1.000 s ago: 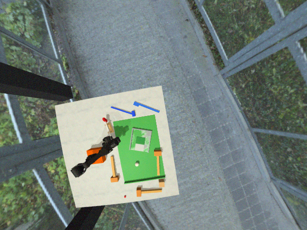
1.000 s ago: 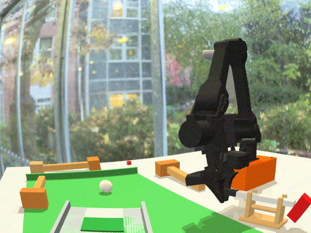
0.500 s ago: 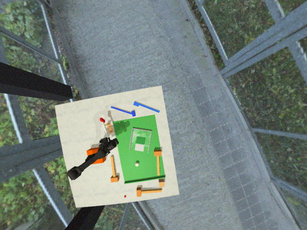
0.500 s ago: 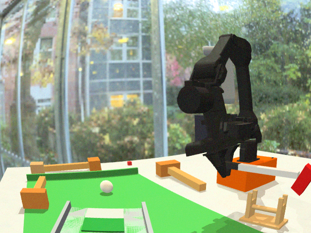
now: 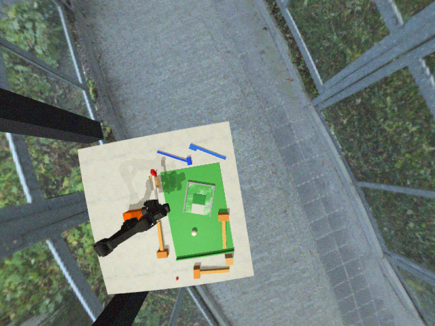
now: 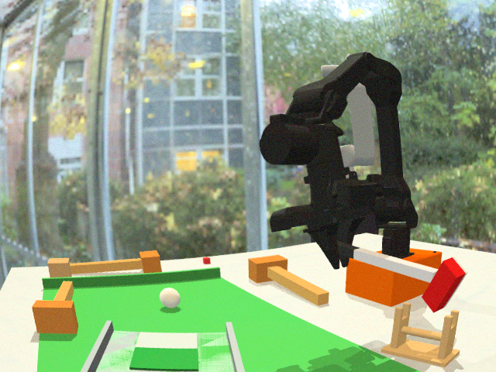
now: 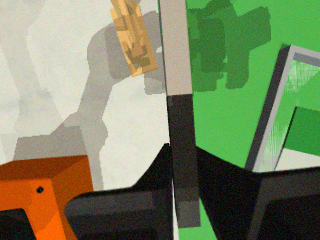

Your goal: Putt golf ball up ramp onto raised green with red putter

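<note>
My gripper [image 6: 340,259] [image 7: 175,146] is shut on the dark grip of the red putter. The putter's pale shaft [image 6: 396,262] [image 7: 176,50] runs out to its red head [image 5: 153,172] [image 6: 444,284]. The putter is in the air above the wooden stand [image 6: 420,332] [image 7: 134,40], clear of its posts, its head tilted. The white golf ball [image 5: 194,232] [image 6: 170,297] rests on the green mat [image 5: 211,242] [image 6: 256,320]. The ramp has grey side rails [image 5: 185,197] [image 6: 100,344] [image 7: 270,107], with a dark green square [image 5: 199,199] [image 6: 163,358] [image 7: 305,130] between them.
An orange block [image 5: 132,214] [image 6: 368,280] is by the arm. A wooden mallet [image 5: 160,236] [image 6: 296,284] lies beside the mat; several more wooden pieces are around its far side. Two blue putters [image 5: 209,151] [image 5: 173,156] and a small red cube [image 5: 177,278] [image 6: 206,260] lie off the mat.
</note>
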`<state>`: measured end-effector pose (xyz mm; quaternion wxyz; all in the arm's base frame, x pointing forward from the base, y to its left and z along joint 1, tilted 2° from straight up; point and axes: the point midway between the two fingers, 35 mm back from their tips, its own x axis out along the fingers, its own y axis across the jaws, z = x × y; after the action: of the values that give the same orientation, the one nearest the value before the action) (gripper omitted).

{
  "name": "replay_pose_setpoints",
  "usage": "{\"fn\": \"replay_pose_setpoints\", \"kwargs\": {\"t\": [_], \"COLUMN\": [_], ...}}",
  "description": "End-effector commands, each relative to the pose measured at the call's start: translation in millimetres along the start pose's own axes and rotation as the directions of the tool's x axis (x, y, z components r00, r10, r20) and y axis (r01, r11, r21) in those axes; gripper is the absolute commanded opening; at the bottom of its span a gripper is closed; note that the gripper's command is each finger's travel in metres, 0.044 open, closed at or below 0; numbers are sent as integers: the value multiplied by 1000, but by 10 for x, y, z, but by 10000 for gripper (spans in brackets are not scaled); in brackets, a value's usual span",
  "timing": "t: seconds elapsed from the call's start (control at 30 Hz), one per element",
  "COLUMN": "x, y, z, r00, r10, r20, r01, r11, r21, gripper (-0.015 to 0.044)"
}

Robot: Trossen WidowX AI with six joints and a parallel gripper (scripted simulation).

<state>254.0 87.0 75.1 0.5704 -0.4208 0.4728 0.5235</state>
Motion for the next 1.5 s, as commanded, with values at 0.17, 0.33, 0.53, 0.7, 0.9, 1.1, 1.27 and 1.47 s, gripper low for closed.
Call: {"fn": "replay_pose_setpoints", "kwargs": {"t": [0.17,0.33,0.53,0.7,0.9,1.1,1.27,1.47], "x": [-151,-229,-324,-404,-499,-593,-670,-760], "y": [-162,-212,-239,-232,-190,-111,-18,125], "z": [-405,-654,-956,-1209,-1510,-1803,-2038,-2306], "r00": [999,997,994,991,987,983,979,974], "r10": [-42,-58,-71,-78,-81,-78,-72,-60], "r20": [-33,-56,-85,-109,-139,-169,-192,-218], "r01": [50,76,108,133,161,186,202,218], "r11": [959,899,795,685,527,349,190,-8], "r21": [279,431,597,717,834,919,961,976], "gripper": [0,0,0,0,0,0,0,0]}}
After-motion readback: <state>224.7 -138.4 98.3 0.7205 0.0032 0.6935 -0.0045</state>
